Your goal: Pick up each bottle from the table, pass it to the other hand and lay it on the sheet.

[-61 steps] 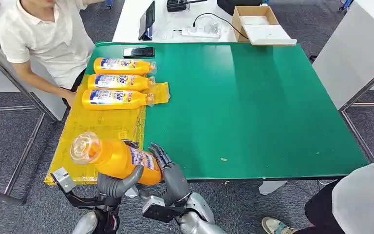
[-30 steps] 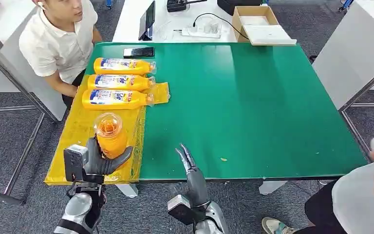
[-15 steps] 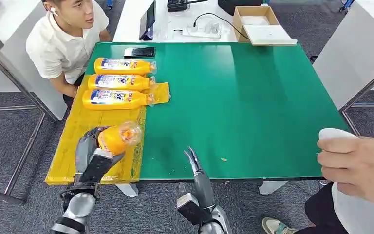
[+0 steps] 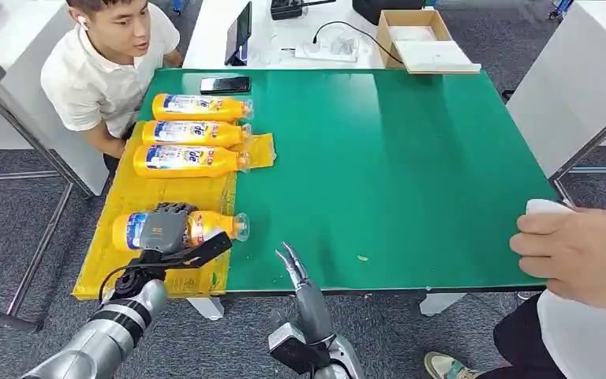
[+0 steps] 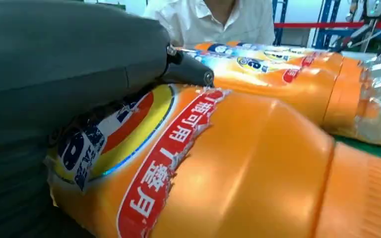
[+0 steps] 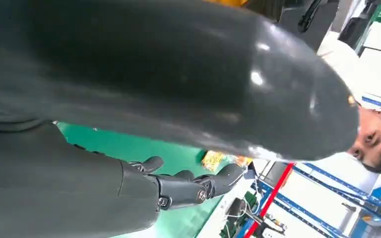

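An orange bottle (image 4: 213, 224) lies on its side on the yellow sheet (image 4: 130, 197), its clear cap toward the green table. My left hand (image 4: 166, 230) grips it around the label, fingers over the top and thumb below. In the left wrist view the bottle (image 5: 248, 173) sits close against my left hand (image 5: 59, 74). Three more orange bottles (image 4: 193, 133) lie side by side farther back on the sheet. My right hand (image 4: 293, 267) is open at the table's front edge with nothing in it, and its fingers (image 6: 178, 188) are spread in the right wrist view.
A seated person (image 4: 102, 71) is at the table's far left corner. Another person's hand (image 4: 584, 253) holds a white object (image 4: 548, 207) at the right edge. A phone (image 4: 225, 84) lies on the green table (image 4: 410, 158); a cardboard box (image 4: 418, 35) stands behind.
My left hand took the bottle from the right hand, tipped it from upright to lying and lowered it onto the sheet. The right hand drew back, open. A person's hand came in at right.
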